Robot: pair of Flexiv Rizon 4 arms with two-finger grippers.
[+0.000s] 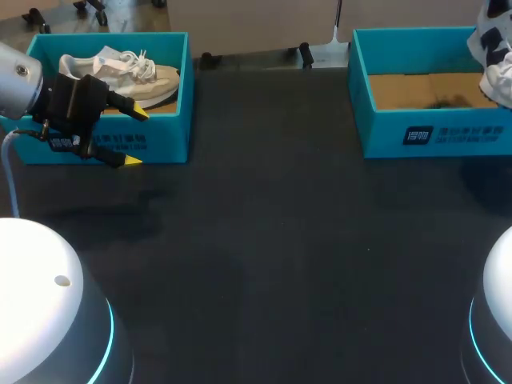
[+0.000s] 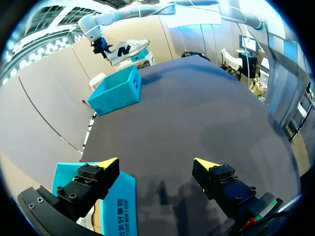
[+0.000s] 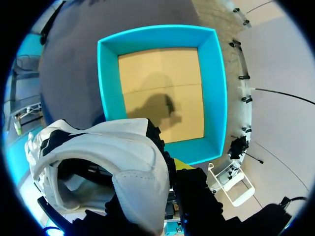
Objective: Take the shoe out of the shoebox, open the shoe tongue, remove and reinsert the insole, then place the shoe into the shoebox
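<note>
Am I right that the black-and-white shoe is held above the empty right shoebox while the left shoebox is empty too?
No: the left shoebox holds a beige shoe, as the head view shows. The black-and-white shoe is indeed above the empty right shoebox.

My head camera sits high behind the robot and looks down on the table (image 1: 280,240), far enough back to take in the left box (image 1: 164,140) at upper left and the right box (image 1: 432,132) at upper right. My left wrist camera rides low, just over the left box (image 2: 118,196), and faces across the table (image 2: 197,113) to the distant right box (image 2: 118,91). My right wrist camera looks straight down into the right box (image 3: 110,88), with the shoe (image 3: 123,152) close against the lens. All three views share the right box.
</note>
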